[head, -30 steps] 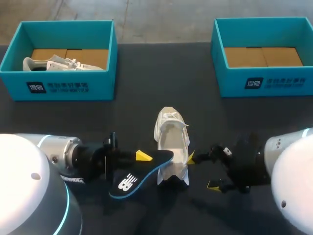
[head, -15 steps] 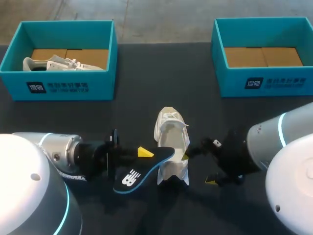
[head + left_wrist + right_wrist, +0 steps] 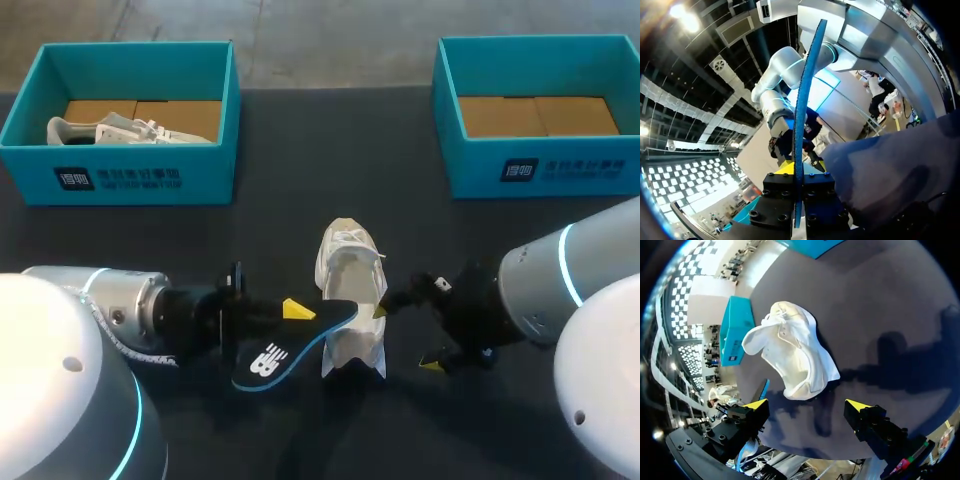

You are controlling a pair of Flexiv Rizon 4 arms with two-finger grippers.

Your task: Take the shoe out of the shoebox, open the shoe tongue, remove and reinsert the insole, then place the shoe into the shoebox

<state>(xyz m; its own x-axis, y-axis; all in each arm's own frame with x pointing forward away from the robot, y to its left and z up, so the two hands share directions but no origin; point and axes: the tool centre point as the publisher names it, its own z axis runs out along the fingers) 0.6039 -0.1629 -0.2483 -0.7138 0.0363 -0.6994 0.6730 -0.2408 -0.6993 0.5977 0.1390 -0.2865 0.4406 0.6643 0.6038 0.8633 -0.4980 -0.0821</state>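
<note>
The white shoe [image 3: 352, 290] lies on the black table [image 3: 330, 170] with its opening up and its toe pointing away; in the right wrist view the shoe [image 3: 792, 352] is just ahead of the fingers. My left gripper [image 3: 290, 312] is shut on the dark, blue-edged insole [image 3: 285, 352], whose front end is held in the air above the shoe. In the left wrist view the insole [image 3: 801, 125] stands edge-on, clamped in the gripper [image 3: 798, 172]. My right gripper [image 3: 405, 338] is open just right of the heel, nothing between its fingers. Its gripper [image 3: 807, 407] straddles bare table behind the heel.
A teal shoebox [image 3: 215, 130] at the back left holds another white shoe [image 3: 120, 128]. A second teal shoebox [image 3: 450, 120] at the back right shows only its cardboard floor. Bare table lies between the boxes and the shoe.
My right arm has moved left, bringing its open gripper close to the shoe's heel. The left gripper and insole have shifted only slightly.
</note>
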